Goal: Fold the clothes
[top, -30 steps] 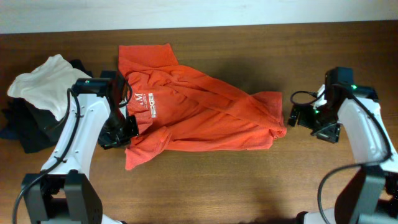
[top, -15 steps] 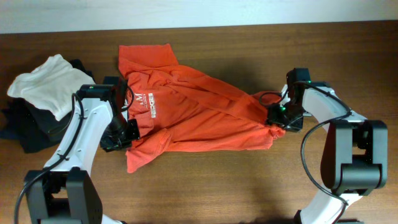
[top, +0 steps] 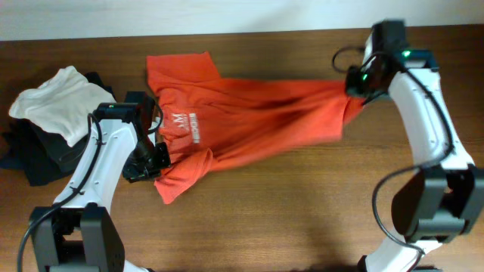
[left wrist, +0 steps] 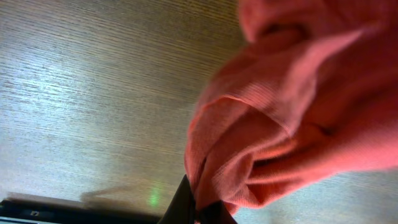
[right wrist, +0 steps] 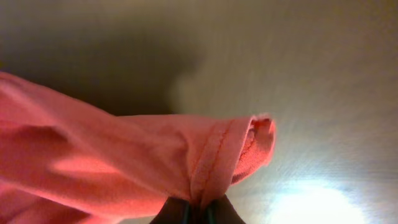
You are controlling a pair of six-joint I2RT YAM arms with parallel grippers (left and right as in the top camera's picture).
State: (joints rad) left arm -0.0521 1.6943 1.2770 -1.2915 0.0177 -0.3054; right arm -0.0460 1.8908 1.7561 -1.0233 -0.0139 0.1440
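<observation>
The clothes are one red-orange T-shirt [top: 257, 125] with white chest lettering [top: 189, 127], stretched across the wooden table from left to far right. My left gripper [top: 156, 157] is shut on the shirt's lower left part; the left wrist view shows bunched cloth [left wrist: 280, 124] pinched at the dark fingertips [left wrist: 186, 208]. Over at the far right, my right gripper [top: 355, 85] is shut on the shirt's hemmed edge. The right wrist view shows that stitched hem [right wrist: 217, 162] clamped between the fingers [right wrist: 171, 216] and lifted off the table.
A white folded garment [top: 53, 109] lies on black folded garments [top: 30, 159] at the table's left edge, close to my left arm. Bare wood [top: 287, 211] runs along the front of the table. A pale wall [top: 227, 15] bounds the far side.
My right gripper came in from the right, closed on the shirt's right edge, and pulled it up toward the far right, stretching the cloth taut. The left gripper kept its hold.
</observation>
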